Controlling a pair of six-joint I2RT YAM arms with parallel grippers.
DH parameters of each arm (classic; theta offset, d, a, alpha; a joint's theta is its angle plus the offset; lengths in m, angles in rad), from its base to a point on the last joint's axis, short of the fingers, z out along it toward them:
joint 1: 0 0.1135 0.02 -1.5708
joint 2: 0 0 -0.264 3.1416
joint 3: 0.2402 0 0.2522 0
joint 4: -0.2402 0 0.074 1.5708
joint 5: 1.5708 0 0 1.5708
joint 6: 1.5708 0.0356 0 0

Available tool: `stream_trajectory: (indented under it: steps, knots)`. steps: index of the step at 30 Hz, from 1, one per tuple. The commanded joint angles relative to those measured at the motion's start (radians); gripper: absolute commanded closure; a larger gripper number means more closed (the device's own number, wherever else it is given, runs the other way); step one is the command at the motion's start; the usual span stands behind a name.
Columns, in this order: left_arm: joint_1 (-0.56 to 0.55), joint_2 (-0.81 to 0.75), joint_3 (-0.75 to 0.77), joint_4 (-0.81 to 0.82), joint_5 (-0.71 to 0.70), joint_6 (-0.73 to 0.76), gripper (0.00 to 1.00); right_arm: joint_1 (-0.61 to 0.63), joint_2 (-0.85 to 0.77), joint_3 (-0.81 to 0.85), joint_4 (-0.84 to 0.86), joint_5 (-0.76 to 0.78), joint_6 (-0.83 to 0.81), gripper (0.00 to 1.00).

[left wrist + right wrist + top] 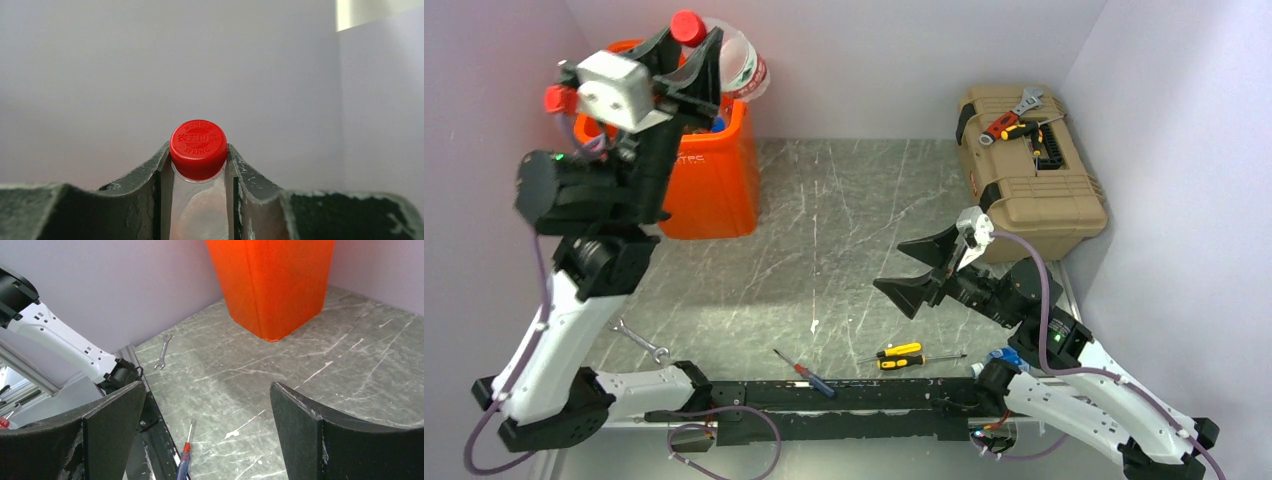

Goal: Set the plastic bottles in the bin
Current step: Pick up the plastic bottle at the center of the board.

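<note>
One red-capped bottle (198, 165) was pinched between the jaws of the left gripper (690, 62), high over the orange bin (714, 185), at about eleven o'clock on the table in the top view. The right gripper (927, 272) hung at about four o'clock, its jaws spread wide and empty. To drop well, I think the left arm should centre the bottle over the bin's mouth before the jaws let go, so it does not strike the rim.
</note>
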Motion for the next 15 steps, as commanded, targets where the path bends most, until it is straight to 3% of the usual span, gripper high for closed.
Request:
stream_trajectory:
  steps: [1,4,7,10,15]
  knots:
    - [0.128,0.132,0.021,0.057,0.028,0.032,1.0,0.003,-0.023,-0.012,0.017,-0.013,0.011,0.0]
    - [0.355,0.171,0.006,0.036,0.154,-0.175,1.0,0.002,-0.044,-0.017,0.013,-0.018,0.013,0.0]
    - [0.509,0.2,-0.036,0.091,0.242,-0.311,1.0,0.002,-0.062,-0.015,-0.006,-0.016,0.007,0.0]
    - [0.588,0.22,-0.076,0.145,0.295,-0.411,1.0,0.002,-0.083,-0.014,-0.031,-0.005,-0.004,0.0]
    - [0.607,0.22,-0.119,0.117,0.283,-0.423,1.0,0.002,-0.125,-0.03,-0.041,0.014,-0.009,0.0]
